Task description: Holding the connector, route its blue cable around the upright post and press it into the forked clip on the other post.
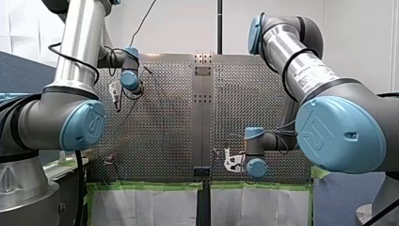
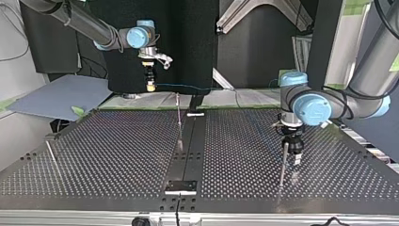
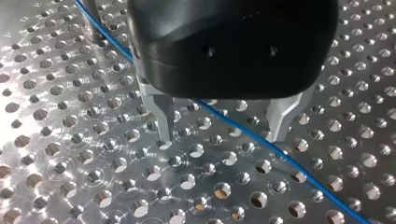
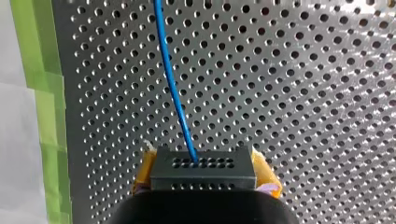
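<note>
Connector (image 4: 201,169) is clamped in the right gripper (image 4: 204,177), at 10 o'clock in top view; cable (image 4: 173,88) passes between wide fingers (image 3: 163,116) of the left gripper (image 3: 222,134), at 4 o'clock.

Bright, even light; white glare on the perforated table (image 3: 42,107) in the left wrist view

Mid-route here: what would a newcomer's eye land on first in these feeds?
The blue cable: it leaves the black connector clamped between the yellow pads of my right gripper and runs ahead over the perforated table. In the left wrist view it crosses between the open metal fingers of my left gripper, ungripped.
</note>
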Action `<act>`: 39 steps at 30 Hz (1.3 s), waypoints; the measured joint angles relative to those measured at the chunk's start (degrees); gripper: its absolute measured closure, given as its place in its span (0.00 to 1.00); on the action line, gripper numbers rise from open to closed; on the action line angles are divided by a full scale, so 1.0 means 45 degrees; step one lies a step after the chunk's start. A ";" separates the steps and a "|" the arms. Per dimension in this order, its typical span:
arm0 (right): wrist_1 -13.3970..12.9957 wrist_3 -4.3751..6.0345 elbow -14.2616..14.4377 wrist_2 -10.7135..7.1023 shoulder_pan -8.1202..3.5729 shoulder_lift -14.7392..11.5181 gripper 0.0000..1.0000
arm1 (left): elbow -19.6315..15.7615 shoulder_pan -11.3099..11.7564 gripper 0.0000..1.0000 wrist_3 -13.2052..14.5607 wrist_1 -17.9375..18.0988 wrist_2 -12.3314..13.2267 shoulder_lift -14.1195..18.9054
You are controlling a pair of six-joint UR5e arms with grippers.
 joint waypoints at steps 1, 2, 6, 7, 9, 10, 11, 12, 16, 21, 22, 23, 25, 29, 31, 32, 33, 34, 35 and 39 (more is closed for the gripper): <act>0.0012 -0.0004 0.0002 -0.0124 -0.0020 0.0000 1.00 | 0.0000 -0.0003 0.00 -0.0034 -0.0019 0.0007 0.0000; 0.0023 -0.0010 0.0002 -0.0198 -0.0031 0.0000 1.00 | 0.0000 -0.0003 0.00 -0.0085 -0.0031 0.0016 0.0000; 0.0056 -0.0035 0.0004 -0.0414 -0.0043 0.0000 1.00 | 0.0000 -0.0005 0.00 -0.0420 -0.0065 0.0029 0.0000; 0.0063 -0.0042 0.0005 -0.0463 -0.0045 0.0000 1.00 | 0.0000 -0.0004 0.00 -0.0537 -0.0087 0.0010 0.0000; 0.0069 -0.0059 0.0005 -0.0510 -0.0048 0.0000 1.00 | -0.0011 0.0001 0.00 -0.0711 -0.0151 -0.0063 0.0001; 0.0076 -0.0079 0.0005 -0.0531 -0.0049 0.0000 1.00 | -0.0032 0.0004 0.00 -0.0841 -0.0236 -0.0152 0.0002; 0.0081 -0.0093 0.0006 -0.0538 -0.0050 0.0000 1.00 | -0.0045 0.0005 0.00 -0.0945 -0.0313 -0.0224 0.0001; 0.0084 -0.0104 0.0006 -0.0545 -0.0049 0.0000 1.00 | -0.0057 0.0005 0.00 -0.1048 -0.0382 -0.0291 0.0001; 0.0114 -0.0141 0.0006 -0.0555 -0.0043 0.0000 1.00 | -0.0198 0.0032 0.00 -0.1523 -0.0777 -0.0679 0.0031; 0.0144 -0.0194 0.0006 -0.0557 -0.0038 0.0000 1.00 | -0.0561 0.0112 0.00 -0.1618 -0.1010 -0.0991 0.0299; 0.0146 -0.0200 0.0006 -0.0557 -0.0039 0.0000 1.00 | -0.0682 0.0124 0.00 -0.1548 -0.1000 -0.1062 0.0416; 0.0148 -0.0202 0.0006 -0.0557 -0.0040 0.0000 1.00 | -0.0778 0.0135 0.00 -0.1494 -0.0988 -0.1125 0.0507; 0.0148 -0.0206 0.0005 -0.0557 -0.0042 0.0000 1.00 | -0.1001 0.0162 0.00 -0.1356 -0.0993 -0.1308 0.0729; 0.0158 -0.0213 0.0005 -0.0557 -0.0041 0.0000 1.00 | -0.1413 0.0155 0.00 -0.1076 -0.1219 -0.1681 0.1138; 0.0161 -0.0211 0.0005 -0.0557 -0.0041 0.0000 1.00 | -0.1620 0.0126 0.00 -0.0904 -0.1389 -0.1857 0.1342; 0.0159 -0.0211 0.0006 -0.0557 -0.0041 0.0000 1.00 | -0.1698 0.0115 0.00 -0.0833 -0.1464 -0.1915 0.1421; 0.0156 -0.0211 0.0006 -0.0556 -0.0043 0.0000 1.00 | -0.1775 0.0108 0.00 -0.0761 -0.1543 -0.1962 0.1500; 0.0155 -0.0210 0.0005 -0.0557 -0.0044 0.0000 1.00 | -0.1883 0.0112 0.00 -0.0657 -0.1645 -0.2006 0.1608; 0.0154 -0.0210 0.0005 -0.0557 -0.0044 0.0000 1.00 | -0.1971 0.0119 0.00 -0.0573 -0.1726 -0.2030 0.1694; 0.0158 -0.0208 0.0006 -0.0573 -0.0045 0.0000 1.00 | -0.2197 0.0144 0.00 -0.0208 -0.2093 -0.2102 0.2061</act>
